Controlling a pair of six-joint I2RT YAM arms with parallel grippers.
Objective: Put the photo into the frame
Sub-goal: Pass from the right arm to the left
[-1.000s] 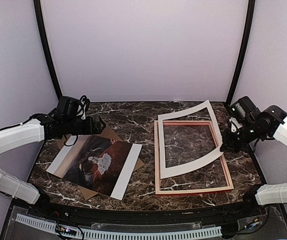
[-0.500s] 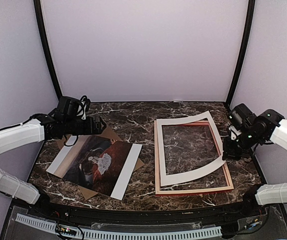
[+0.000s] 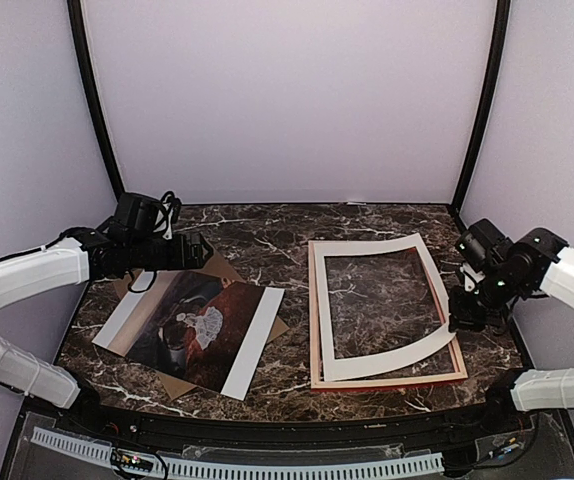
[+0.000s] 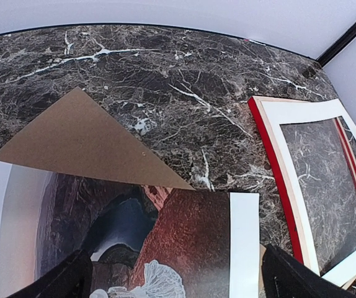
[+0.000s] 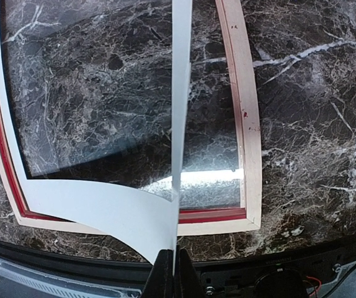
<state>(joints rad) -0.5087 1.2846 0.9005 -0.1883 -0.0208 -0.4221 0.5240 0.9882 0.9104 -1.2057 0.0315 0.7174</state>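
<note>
Lowered nearer the frame (image 3: pixel 387 382), the mat (image 3: pixel 367 247) hangs pinched in the right gripper (image 3: pixel 464 322) for alignment; the left gripper (image 3: pixel 199 250) waits spread.

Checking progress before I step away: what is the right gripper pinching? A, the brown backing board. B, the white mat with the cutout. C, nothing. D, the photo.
B: the right gripper is shut on an edge of the white mat over the frame; the photo lies apart at the left.
</note>
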